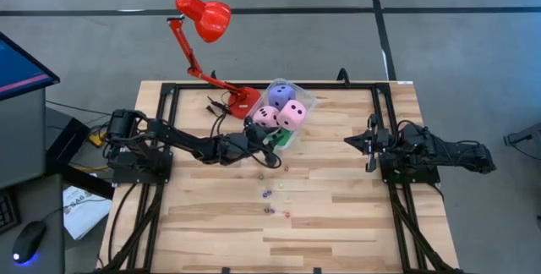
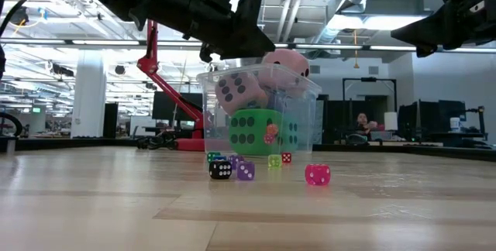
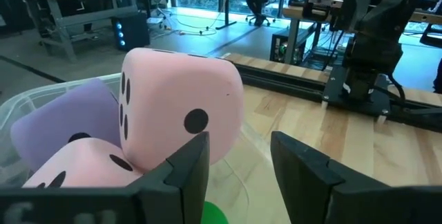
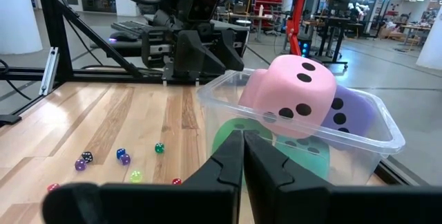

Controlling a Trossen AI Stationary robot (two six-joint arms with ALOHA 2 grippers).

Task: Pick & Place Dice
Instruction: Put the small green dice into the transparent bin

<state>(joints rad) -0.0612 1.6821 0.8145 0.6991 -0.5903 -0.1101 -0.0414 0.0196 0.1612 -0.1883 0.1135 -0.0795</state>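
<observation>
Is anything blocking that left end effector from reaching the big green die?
The pink dice on top of it and the tub's walls partly do. The left end effector, fingers open, hovers by the clear tub, right above the green die inside it.

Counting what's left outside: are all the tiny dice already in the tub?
No: several tiny dice lie on the table in front of the tub.

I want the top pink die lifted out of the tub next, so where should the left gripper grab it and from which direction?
Probably from above, fingers across two opposite flat faces of the upper pink die. It sits highest in the clear tub, above the rim, so its top is free while the walls and neighbouring dice block its sides. The left gripper, open, is already beside the tub.
</observation>
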